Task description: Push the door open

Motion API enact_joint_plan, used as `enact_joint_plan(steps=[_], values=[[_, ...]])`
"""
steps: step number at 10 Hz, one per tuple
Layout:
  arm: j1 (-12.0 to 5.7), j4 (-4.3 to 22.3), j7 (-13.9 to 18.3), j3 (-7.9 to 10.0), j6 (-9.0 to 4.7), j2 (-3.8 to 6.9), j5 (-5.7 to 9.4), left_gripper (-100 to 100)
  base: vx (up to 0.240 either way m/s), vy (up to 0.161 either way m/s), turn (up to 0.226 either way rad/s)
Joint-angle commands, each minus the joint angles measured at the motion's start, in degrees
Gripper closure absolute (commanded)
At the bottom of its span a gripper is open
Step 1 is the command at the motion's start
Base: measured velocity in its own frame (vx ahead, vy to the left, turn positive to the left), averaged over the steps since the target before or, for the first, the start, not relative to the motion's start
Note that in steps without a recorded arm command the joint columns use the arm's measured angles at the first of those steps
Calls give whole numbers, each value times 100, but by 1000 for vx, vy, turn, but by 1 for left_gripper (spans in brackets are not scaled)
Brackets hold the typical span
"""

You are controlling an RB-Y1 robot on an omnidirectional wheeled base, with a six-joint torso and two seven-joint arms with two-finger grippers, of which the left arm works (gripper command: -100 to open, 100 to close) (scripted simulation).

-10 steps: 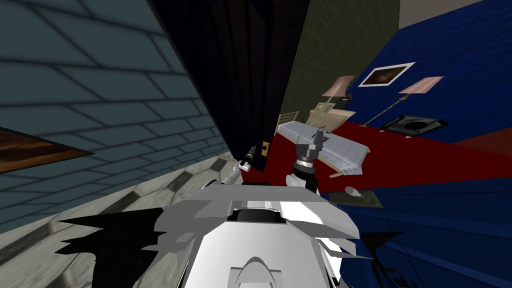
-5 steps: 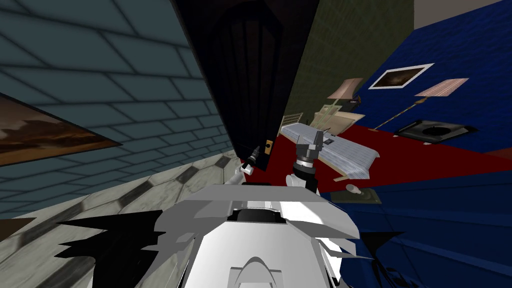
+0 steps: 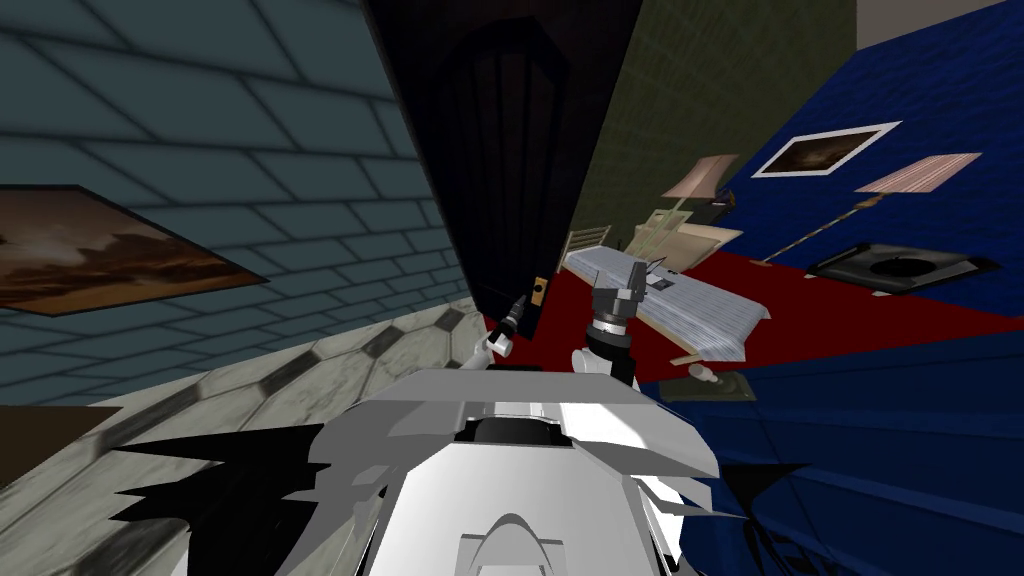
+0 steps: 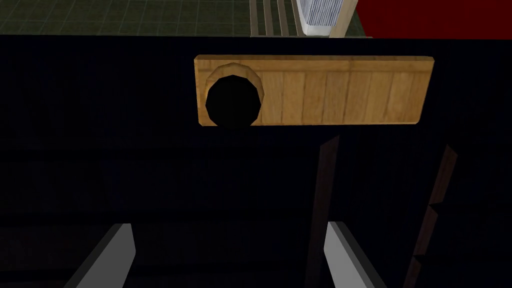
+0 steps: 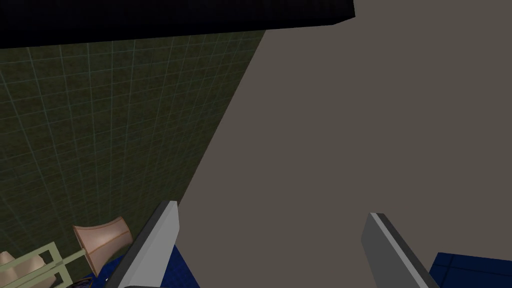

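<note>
Over the last second your base has turned, shifting the whole view. Your left claw point(image 3: 512, 314), spread and empty, faces the dark door point(image 3: 510, 150) near its free edge, by the wooden plate point(image 4: 340, 90). The door looks part-open, so keep pushing. Your right claw point(image 3: 632, 272) hangs open.

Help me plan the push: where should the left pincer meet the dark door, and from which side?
On the door's flat face beside the wooden plate, near its free edge, straight on with the open left pincer: nothing to clamp, and that edge likely swings easiest.
</note>
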Motion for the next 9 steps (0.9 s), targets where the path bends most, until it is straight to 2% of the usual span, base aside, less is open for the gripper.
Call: enact_joint_plan(steps=[1, 3, 4, 5, 8, 9], values=[[-28, 23, -7, 31, 13, 164, -12, -100, 86, -30, -18], [-73, 62, -18, 81, 34, 248, -33, -100, 219, -114, -9], [-98, 83, -24, 109, 46, 221, -44, -100, 244, -156, -13], [-122, 104, -29, 136, 57, 144, -54, -100, 221, -169, -17], [-169, 144, -41, 188, 78, -188, -75, -100, 134, -146, -12], [-145, 124, -58, 183, 77, -136, -78, -100, 30, -50, 3]])
